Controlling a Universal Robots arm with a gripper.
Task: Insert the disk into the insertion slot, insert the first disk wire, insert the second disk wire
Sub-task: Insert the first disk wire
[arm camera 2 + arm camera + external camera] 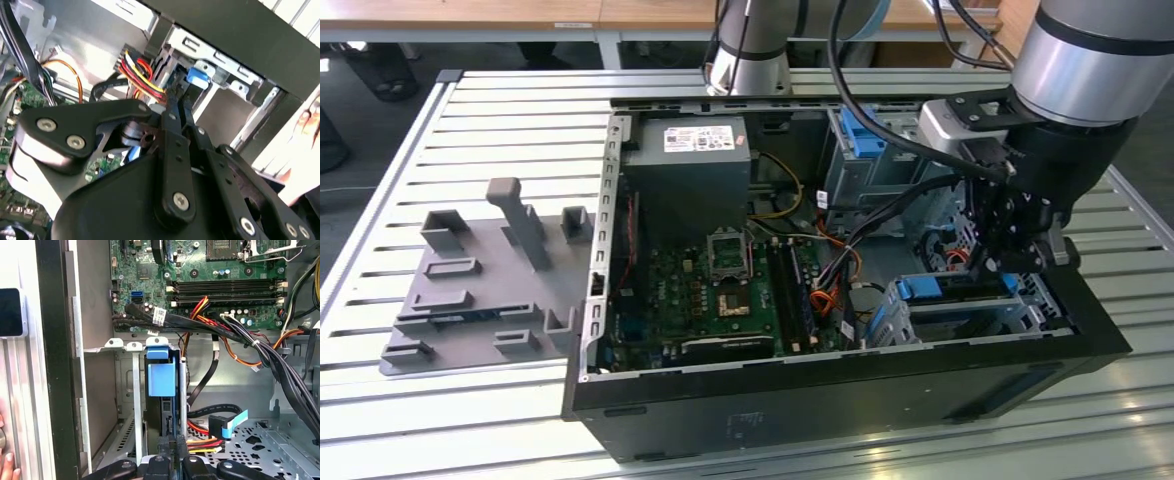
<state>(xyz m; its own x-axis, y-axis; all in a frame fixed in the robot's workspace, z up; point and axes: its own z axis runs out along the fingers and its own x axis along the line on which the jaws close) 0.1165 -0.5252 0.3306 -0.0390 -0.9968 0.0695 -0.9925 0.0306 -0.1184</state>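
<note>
The pincer is down inside the open case, right over the slot. In both wrist views its 2 fingers are pressed nearly together on the plug end of the power wire, the red, yellow and black bundle that runs straight into the tips.

The disk is already in the slot. It sits edge-on between the 2 metal rails directly ahead of the pincer, with the blue carrier tab facing up. In the second wrist view the same blue tab sits just past the fingertips of the pincer, framed by the silver cage.

The blue cable with its black plug lies loose on the perforated case floor, just beside the pincer and touching neither it nor the disk.

The board is beyond the disk as seen from the pincer, with a thick run of black cables crossing in between.

In the exterior view the taller cage with the blue tab stands behind the pincer. The case sits on a slatted bench, and a grey fixture tray lies on the bench well away from the pincer, on the other side of the case.
</note>
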